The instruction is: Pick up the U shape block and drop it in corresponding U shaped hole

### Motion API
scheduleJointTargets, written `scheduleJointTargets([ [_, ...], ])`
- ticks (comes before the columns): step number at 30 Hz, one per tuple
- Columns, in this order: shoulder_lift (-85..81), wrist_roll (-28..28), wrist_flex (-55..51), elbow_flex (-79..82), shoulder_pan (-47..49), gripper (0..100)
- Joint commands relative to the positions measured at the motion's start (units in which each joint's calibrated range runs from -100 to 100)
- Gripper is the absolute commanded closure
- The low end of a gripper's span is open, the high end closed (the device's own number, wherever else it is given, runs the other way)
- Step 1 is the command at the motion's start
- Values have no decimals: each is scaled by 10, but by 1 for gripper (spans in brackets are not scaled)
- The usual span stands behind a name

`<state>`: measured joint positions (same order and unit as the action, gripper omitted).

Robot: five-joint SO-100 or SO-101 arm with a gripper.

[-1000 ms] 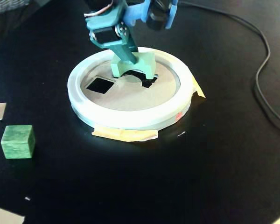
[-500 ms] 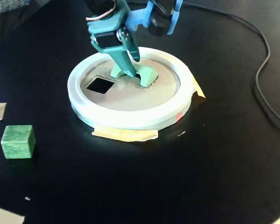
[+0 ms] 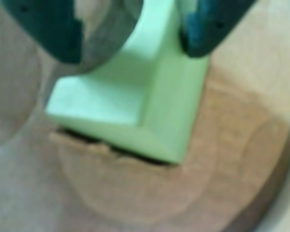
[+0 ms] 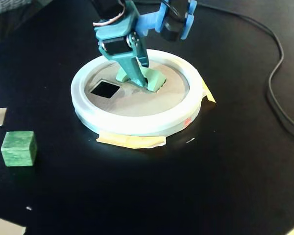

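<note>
Now the gripper (image 4: 138,78) reaches down over the tan round board (image 4: 137,103), its teal fingers (image 3: 210,26) set on either side of the U shape block (image 3: 135,106) in the wrist view; they are opening to release it. On the board, the pale mint block (image 4: 154,78) sits tilted and partly sunk into the U shaped hole (image 3: 113,151), of which only a dark sliver shows along the block's lower edge. Left of the block in the fixed view, the square cutout (image 4: 105,88) is open and dark. Well off the board's lower left lies the darker green cube (image 4: 18,148); a black cable (image 4: 277,73) curves to the board's right
</note>
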<state>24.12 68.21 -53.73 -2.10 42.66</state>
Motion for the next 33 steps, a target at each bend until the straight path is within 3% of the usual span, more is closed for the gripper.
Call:
scheduleJointTargets([
  [1, -62, -5, 2, -56, 7, 37],
  [7, -124, -5, 1, -57, 50, 30],
  [17, -161, -4, 2, -107, 118, 30],
  [26, -173, -3, 2, -92, 115, 29],
  [28, -172, 0, 2, -92, 118, 24],
  [30, -171, 9, 1, -91, 125, 11],
  [31, -169, 10, 1, -91, 148, 0],
  [33, -168, 11, 2, -91, 161, 0],
])
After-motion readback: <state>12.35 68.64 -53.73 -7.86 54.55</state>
